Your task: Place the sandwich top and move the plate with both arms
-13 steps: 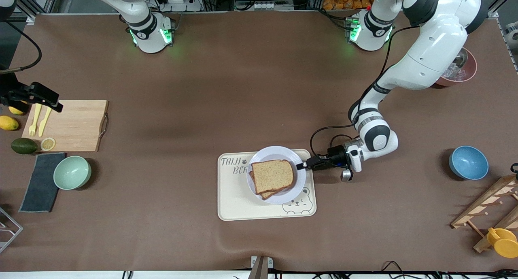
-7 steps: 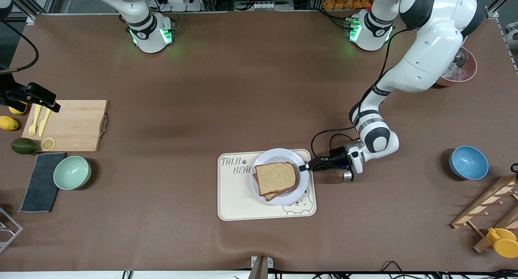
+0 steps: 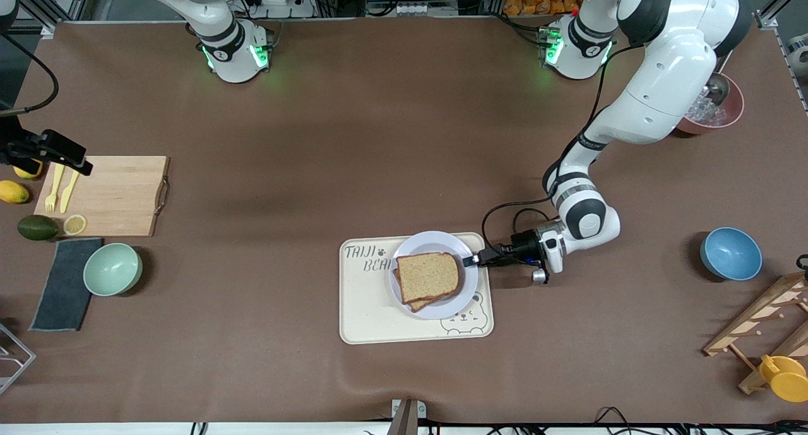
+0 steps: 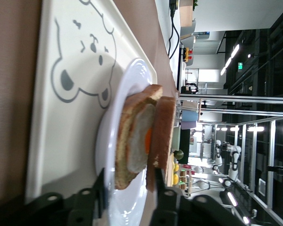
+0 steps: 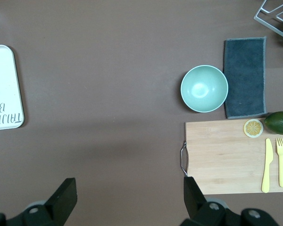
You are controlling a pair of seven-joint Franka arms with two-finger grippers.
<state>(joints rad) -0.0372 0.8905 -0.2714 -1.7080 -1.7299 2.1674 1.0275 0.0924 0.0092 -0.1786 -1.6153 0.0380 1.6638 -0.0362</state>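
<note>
Front view: left gripper (image 3: 470, 259) low at the 3 o'clock rim of the small round pale lavender-white plate (image 3: 435, 240). In the left wrist view its fingers (image 4: 100, 190) stand apart with the plate rim (image 4: 108, 141) between them. They look loose, not pinching.

The plate sits on the cream rectangular bear-printed tray (image 3: 366, 315), toward the tray's 2 o'clock corner. The sandwich top (image 3: 429, 276), a light brown speckled bread slice, is already on the stack on the plate. It lies skewed, so the lower slice pokes out at 7 o'clock. The wrist view shows the fried egg (image 4: 144, 141) between the slices.

Right gripper (image 3: 60, 151) waits with jaws wide and empty over the 9 o'clock end of the wooden cutting board (image 3: 113, 195). It is well apart from the plate.

Risks:
- A one-sided lift would tilt the plate, and the skewed top slice could slide off.
- The plate could drag against the tray lip, or pull the tray along with it.
- The right arm's long reach to the plate could clip the pale green bowl (image 3: 112, 269).

Hidden: finger-to-rim contact is unclear. The egg is not visible from the front, and most of the right arm is cut off.
</note>
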